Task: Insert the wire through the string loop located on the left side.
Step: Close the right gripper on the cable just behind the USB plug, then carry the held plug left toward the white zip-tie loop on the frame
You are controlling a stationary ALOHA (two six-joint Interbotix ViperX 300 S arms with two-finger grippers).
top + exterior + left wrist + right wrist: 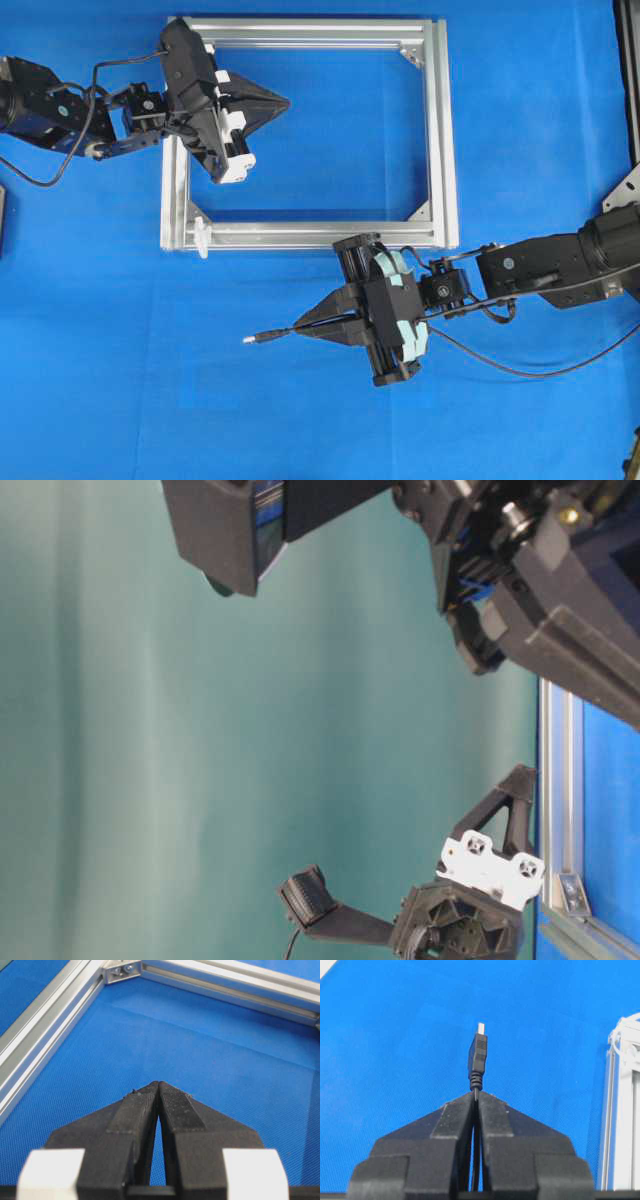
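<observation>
right fingers [476, 1097] pinch the wire [478, 1057] | plug points straight out | string loop [203, 236] at frame's [440, 130] near-left corner, off to the side | left fingers [159, 1091] pressed together, holding nothing

The overhead view looks straight down on the aluminium frame [440, 130], which sits toward twelve o'clock. The table-level view is turned sideways. Both wrist views look close along their fingers, sharing that frame [45, 1040] [620, 1125].

Rectangular silver aluminium extrusion frame [440, 130] lies flat, upper centre of the overhead view, on a blue textured mat [130, 380] that fills the view. Small metal corner bracket [411, 52] sits inside the frame's upper right corner. Teal backdrop [150, 730] fills the table-level view.
</observation>
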